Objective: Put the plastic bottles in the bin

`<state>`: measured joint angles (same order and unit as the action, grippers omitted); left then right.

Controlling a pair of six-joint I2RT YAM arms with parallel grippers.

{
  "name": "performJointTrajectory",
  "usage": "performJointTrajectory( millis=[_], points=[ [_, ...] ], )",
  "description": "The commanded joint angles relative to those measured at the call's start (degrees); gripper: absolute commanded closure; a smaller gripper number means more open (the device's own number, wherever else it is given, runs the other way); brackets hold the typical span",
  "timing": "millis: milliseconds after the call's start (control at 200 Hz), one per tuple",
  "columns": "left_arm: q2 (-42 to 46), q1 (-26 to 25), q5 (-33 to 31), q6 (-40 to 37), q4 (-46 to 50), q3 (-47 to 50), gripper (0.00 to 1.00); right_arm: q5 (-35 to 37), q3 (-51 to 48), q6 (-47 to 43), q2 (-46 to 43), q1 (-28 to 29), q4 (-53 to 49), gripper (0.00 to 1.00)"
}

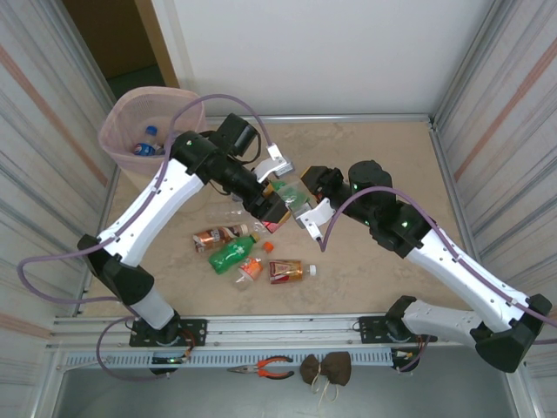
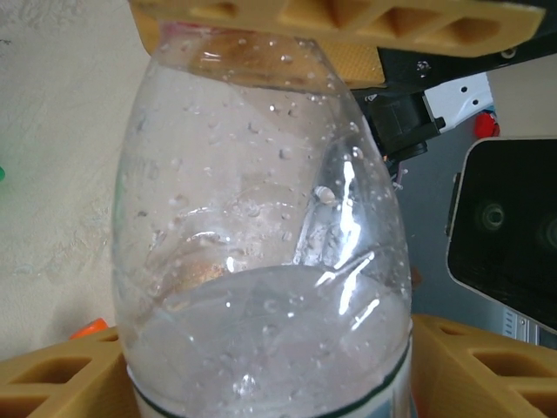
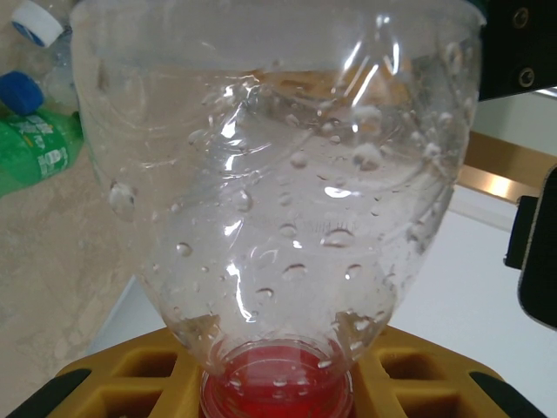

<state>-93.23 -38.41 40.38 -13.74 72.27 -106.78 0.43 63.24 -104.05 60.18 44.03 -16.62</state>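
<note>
Since the bin [image 1: 117, 139] sits leftward, I read a handover: right gripper [image 3: 277, 383] clamped on the cap of the clear bottle [image 3: 287, 192]; left gripper [image 2: 278, 200] straddles its body above the bench [image 1: 374, 279], grip not discernible.

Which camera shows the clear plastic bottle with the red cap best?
Right wrist: the clear plastic bottle looms close, droplets, shoulder and red cap all sharp. Left wrist shows its wet body close up; top external shows it small and partly hidden.

Clear bottle [image 3: 287, 192] w/ red cap [image 3: 277, 387], pink-lined bin [image 1: 117, 131].
</note>
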Motion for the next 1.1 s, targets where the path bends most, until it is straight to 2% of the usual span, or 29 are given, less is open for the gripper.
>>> performJointTrajectory(
  millis=[0,210,255,321,366,546,616,696,782,1097],
  points=[
    [-0.88,-0.62,0.12,-1.47,1.99,-1.92,0.29,1.18,2.41,-0.51,0.19,0.45,1.95,0.95],
    [-3.09,-0.61,-0.30,-2.47,4.65,-5.56,0.44,0.71,2.65,-0.70,0.11,0.48,1.60,0.96],
    [-3.87,-0.63,-0.18,-2.75,5.87,-6.77,0.43,1.04,2.60,-0.80,0.07,0.48,1.60,0.96],
    [-4.71,-0.66,-0.06,-3.23,7.34,-8.01,0.33,1.40,2.50,-0.80,0.00,0.52,1.84,0.96],
    [-4.85,-0.61,0.71,-3.66,7.58,-8.12,0.32,1.59,2.50,-0.87,-0.06,0.47,1.95,0.96],
    [-3.77,-0.45,4.73,-0.95,4.76,-5.14,0.41,1.42,2.42,-0.88,-0.15,0.50,2.04,0.96],
    [-3.09,-0.44,3.89,-0.86,4.45,-3.87,0.41,1.20,2.41,-0.88,-0.16,0.50,2.05,0.96],
    [-2.49,-0.48,3.76,-0.45,3.94,-2.44,0.35,1.20,2.50,-0.89,-0.17,0.45,2.04,0.96],
    [-1.83,-0.46,3.80,-0.14,3.50,-1.16,0.35,0.92,2.55,-0.78,-0.18,0.47,2.04,0.96],
    [-1.50,-0.47,4.43,-0.19,3.58,-0.18,0.45,0.16,2.15,0.17,-0.63,0.46,2.17,0.95]
  ],
)
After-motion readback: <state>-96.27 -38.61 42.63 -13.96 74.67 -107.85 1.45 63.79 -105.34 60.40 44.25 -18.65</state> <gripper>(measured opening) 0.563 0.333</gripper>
